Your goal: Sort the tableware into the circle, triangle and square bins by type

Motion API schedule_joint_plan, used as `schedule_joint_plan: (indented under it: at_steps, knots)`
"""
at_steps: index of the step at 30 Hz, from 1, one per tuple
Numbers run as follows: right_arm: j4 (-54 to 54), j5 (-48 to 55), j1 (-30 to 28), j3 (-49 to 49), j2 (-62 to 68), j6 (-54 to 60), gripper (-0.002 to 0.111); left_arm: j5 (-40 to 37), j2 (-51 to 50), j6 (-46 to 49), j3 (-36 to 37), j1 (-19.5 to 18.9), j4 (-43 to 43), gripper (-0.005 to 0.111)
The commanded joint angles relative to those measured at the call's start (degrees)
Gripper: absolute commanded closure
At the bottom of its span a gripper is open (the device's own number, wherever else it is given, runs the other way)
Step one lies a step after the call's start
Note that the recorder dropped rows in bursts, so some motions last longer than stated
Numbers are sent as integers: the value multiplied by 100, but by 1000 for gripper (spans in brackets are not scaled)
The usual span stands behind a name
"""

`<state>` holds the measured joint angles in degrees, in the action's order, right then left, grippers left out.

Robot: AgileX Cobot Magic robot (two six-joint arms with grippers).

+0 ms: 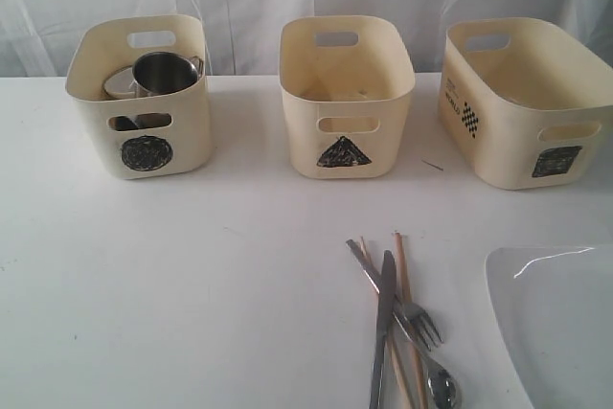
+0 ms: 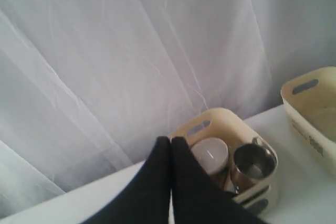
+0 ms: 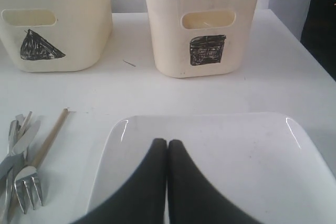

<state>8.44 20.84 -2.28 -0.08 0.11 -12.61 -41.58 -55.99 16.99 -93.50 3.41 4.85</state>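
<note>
Hovering over the circle bin with my left gripper pinched nearly shut, a steel mug inside, I judge the cutlery comes next. My right gripper, closed on nothing, hangs above the white plate. Knife, fork, spoon and chopsticks lie crossed before the triangle bin, long axes running toward it, tines and spoon bowl nearest me. I should open across one handle, not along it.

White curtain hanging in soft folds right ahead of the left gripper, evenly lit. Ahead of the right gripper, a white table runs back past the plate to two bins.
</note>
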Motion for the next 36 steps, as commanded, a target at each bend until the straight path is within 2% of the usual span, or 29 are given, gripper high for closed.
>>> schedule_joint_plan:
  at_steps: [1,2,3,4,5,6,7,8,9,10,13,15,17,22,24,26,30,31,34,36]
  knots:
    - [13,-61,1,8,-11,-19,108,1386,1316,87,3094,10,678,107]
    - [13,-61,1,8,-11,-19,108,1549,1560,87,3584,10,912,107]
    - [13,-61,1,8,-11,-19,108,1873,2003,62,4767,10,1318,107]
    - [13,-61,1,8,-11,-19,108,2062,2161,11,5344,10,1484,107]
    - [13,-61,1,8,-11,-19,108,2538,2487,-151,6447,10,1941,107]
    - [13,-61,1,8,-11,-19,108,2757,2581,-255,6862,10,2134,107]
    - [13,-61,1,8,-11,-19,108,3340,2721,-567,7816,10,2633,107]
    - [13,-61,1,8,-11,-19,108,3608,2732,-733,8168,10,2803,107]
    - [13,-61,1,8,-11,-19,108,4274,2732,-1059,8941,10,3176,107]
    - [13,-61,1,8,-11,-19,108,4682,2732,-1097,9350,10,3305,107]
    - [13,-78,1,8,-11,-18,108,4069,2732,62,9350,4,3013,107]
    - [13,-68,1,8,-11,-18,108,4063,2732,410,9350,17,2943,107]
    - [13,-68,1,8,-11,-18,108,4103,2732,422,9350,17,2943,107]
    - [13,-68,1,8,-11,-18,108,3968,2732,-441,9350,17,3307,107]
    - [13,-68,1,8,-11,-18,108,3870,2732,-443,9350,17,3233,107]
    - [13,-68,1,8,-11,-18,108,3431,2732,-394,9350,17,3193,107]
    - [13,-68,1,8,-11,-18,108,1614,2720,-441,9344,17,2577,107]
    - [13,-68,1,8,-11,-18,108,1370,2691,-453,9295,17,2552,107]
    - [13,-68,1,8,-11,-18,108,1231,2599,-453,9280,17,2680,107]
    - [13,-68,1,8,-11,-18,108,1206,2735,-453,9280,-383,2722,107]
